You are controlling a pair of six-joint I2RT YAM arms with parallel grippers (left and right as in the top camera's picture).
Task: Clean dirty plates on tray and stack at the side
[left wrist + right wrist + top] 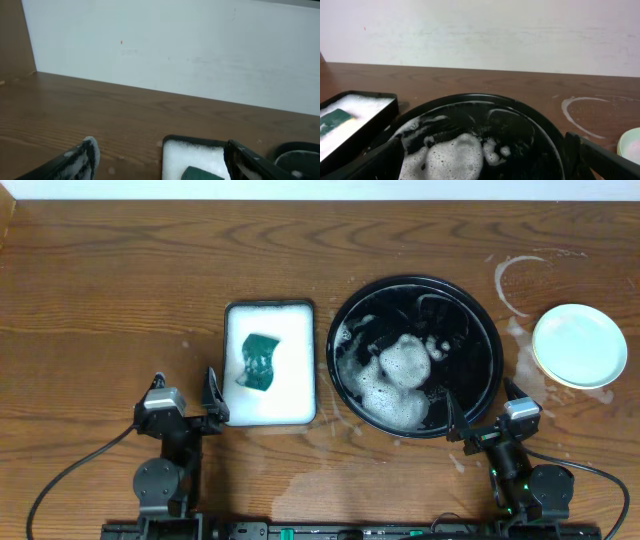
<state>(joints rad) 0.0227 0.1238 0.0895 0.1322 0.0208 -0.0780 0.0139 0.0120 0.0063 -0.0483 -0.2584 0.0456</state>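
Observation:
The round black tray (485, 330) sits right of centre and holds white foam and no plates; it also fills the lower right wrist view (540, 135). The plates (579, 345) sit as a pale stack on the table to the tray's right; their edge shows in the right wrist view (631, 142). I cannot tell how many are in the stack. My left gripper (185, 396) is open and empty at the front left, its foamy fingers (160, 160) near the white tray. My right gripper (482, 415) is open and empty at the black tray's front rim (482, 160).
A rectangular black-rimmed tray of white foam (270, 405) with a green sponge (260, 361) lies left of the round tray, also in the left wrist view (192, 152). Wet rings and foam splashes (520, 280) mark the table near the plates. Small drops and smears lie at the front.

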